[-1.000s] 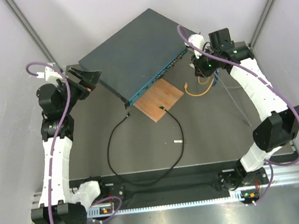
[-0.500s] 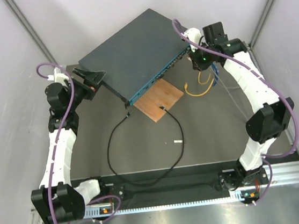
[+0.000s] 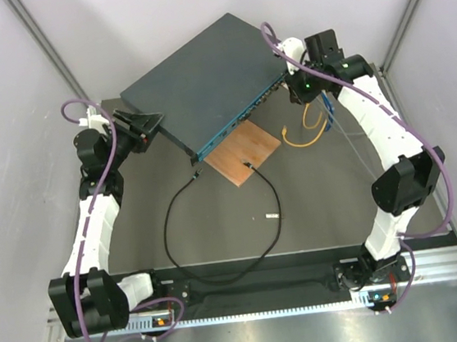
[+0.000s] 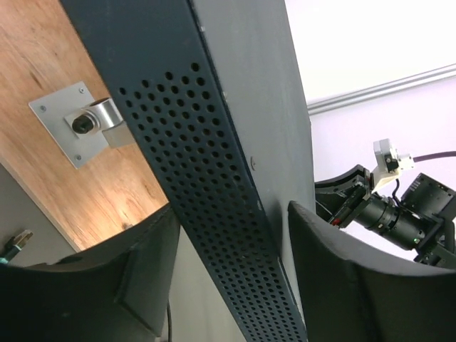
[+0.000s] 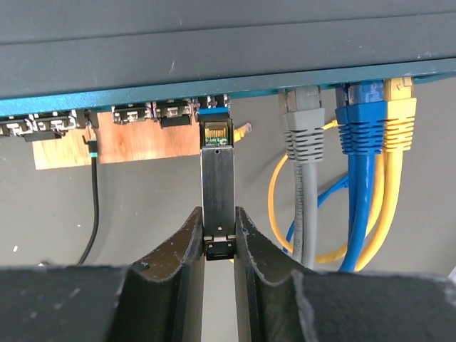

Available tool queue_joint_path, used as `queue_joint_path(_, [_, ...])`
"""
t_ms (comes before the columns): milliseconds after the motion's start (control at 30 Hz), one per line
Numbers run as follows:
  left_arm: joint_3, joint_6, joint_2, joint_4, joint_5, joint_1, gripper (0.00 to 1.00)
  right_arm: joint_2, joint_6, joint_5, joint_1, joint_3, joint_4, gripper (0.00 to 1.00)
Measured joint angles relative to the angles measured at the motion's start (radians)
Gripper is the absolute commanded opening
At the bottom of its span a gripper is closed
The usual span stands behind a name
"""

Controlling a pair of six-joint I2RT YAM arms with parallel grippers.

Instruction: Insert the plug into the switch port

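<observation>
Zero readable text in this one, sorry

The switch (image 3: 201, 79) has a plain dark top, and its teal front face (image 5: 142, 97) across the top of the right wrist view shows no print I can make out. Same for the silver module (image 5: 217, 182) at lower middle there, and the metal plate (image 4: 60, 128) on the wooden board (image 4: 107, 189) at left wrist upper left.

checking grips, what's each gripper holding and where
Right gripper pinches the silver module by its rear end. Left gripper straddles the switch side wall; grip unclear.
</observation>
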Motion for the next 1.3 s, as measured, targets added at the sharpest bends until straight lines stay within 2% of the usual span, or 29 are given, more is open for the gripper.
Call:
queue_joint_path(67, [-0.003, -0.002, 0.0, 0.0, -0.001, 0.0, 0.55, 0.005, 0.007, -0.001, 0.0, 0.008, -0.002, 0.0])
queue_joint_path(300, [-0.005, -0.025, 0.001, 0.0, 0.0, 0.002, 0.46, 0.035, 0.027, -0.003, 0.003, 0.024, -0.008, 0.0])
queue_joint_path(1300, [-0.007, -0.037, 0.001, 0.001, 0.001, 0.003, 0.45, 0.071, 0.048, -0.032, 0.006, 0.051, -0.021, 0.0])
